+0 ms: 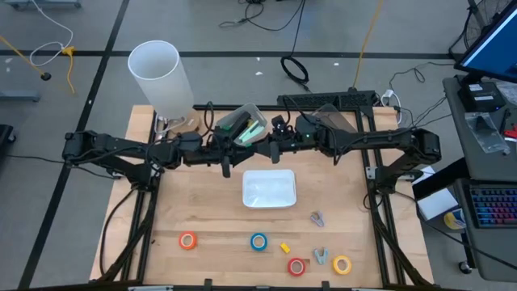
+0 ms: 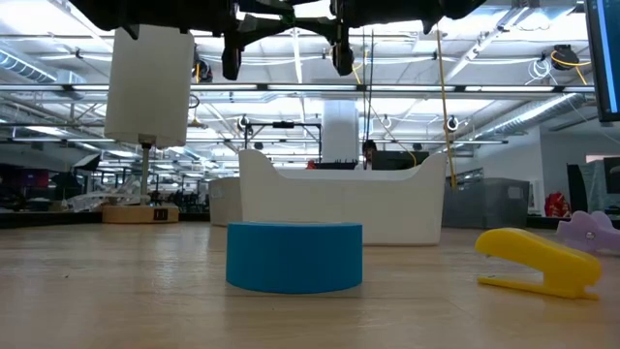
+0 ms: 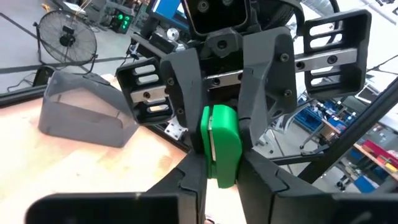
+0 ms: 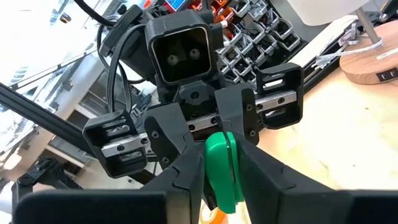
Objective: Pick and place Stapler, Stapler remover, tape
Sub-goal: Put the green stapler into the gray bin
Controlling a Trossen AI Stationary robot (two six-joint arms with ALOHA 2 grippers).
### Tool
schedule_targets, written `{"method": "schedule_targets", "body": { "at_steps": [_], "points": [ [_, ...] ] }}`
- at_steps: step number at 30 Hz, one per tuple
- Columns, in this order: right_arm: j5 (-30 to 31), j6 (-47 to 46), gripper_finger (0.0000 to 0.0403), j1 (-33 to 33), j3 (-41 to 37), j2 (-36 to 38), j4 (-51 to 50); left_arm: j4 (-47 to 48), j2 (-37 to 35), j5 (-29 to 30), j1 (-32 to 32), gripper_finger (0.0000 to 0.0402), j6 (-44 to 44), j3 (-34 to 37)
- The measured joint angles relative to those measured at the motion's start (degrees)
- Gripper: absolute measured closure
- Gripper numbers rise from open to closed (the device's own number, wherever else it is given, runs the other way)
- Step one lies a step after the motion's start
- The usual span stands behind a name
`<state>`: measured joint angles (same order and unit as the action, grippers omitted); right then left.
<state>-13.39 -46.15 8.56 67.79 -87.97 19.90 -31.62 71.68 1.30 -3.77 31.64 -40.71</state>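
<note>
A small green stapler (image 1: 252,129) hangs in the air above the table's far middle, between both grippers. My left gripper (image 1: 241,139) comes from the left and my right gripper (image 1: 266,137) from the right, and each is shut on it. On the near part of the table lie the orange tape (image 1: 187,240), blue tape (image 1: 258,241), red tape (image 1: 296,266) and yellow tape (image 1: 342,264), all flat on the wood. Two small grey staple removers (image 1: 317,218) (image 1: 321,256) rest near them. My left gripper (image 3: 221,177) pinches the green stapler's nearer end (image 3: 219,171) between its two fingers, coming level from the table's left. The stapler is lifted clear of the table. My right gripper (image 4: 217,186) pinches the stapler's opposite end (image 4: 219,180) between its two fingers, level from the table's right, facing the left gripper head on.
A white tray (image 1: 269,188) sits mid-table, just near of the grippers. Behind them stand two clear grey bins (image 1: 242,121) (image 1: 327,117) and a white lamp (image 1: 161,77) on a wooden base. A tiny yellow stapler (image 1: 284,247) lies among the tapes. Bare wood lies left and right of the tray.
</note>
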Motion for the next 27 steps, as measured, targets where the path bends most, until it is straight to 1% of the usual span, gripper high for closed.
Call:
{"method": "schedule_targets", "body": {
  "at_steps": [4, 9, 20, 27],
  "points": [
    [0.07, 0.19, 0.0296, 0.00, 0.00, -0.04, -0.02, 0.15, 0.02, 0.04, 0.00, 0.0335, -0.31, 0.00],
    [-0.07, 2.17, 0.0281, -0.02, 0.00, -0.04, 0.00, 0.20, 0.02, 0.22, 0.00, 0.0335, -0.50, 0.00],
    [-0.79, 9.33, 0.0269, 1.88, -0.02, -0.04, -0.16, 0.35, 0.02, 0.76, 1.28, 0.0335, 0.55, 0.00],
    [-1.28, 10.79, 0.0269, 3.14, -0.02, -0.04, -1.49, 2.04, 0.02, 1.22, 2.17, 0.0335, 2.09, 0.00]
  ]
}}
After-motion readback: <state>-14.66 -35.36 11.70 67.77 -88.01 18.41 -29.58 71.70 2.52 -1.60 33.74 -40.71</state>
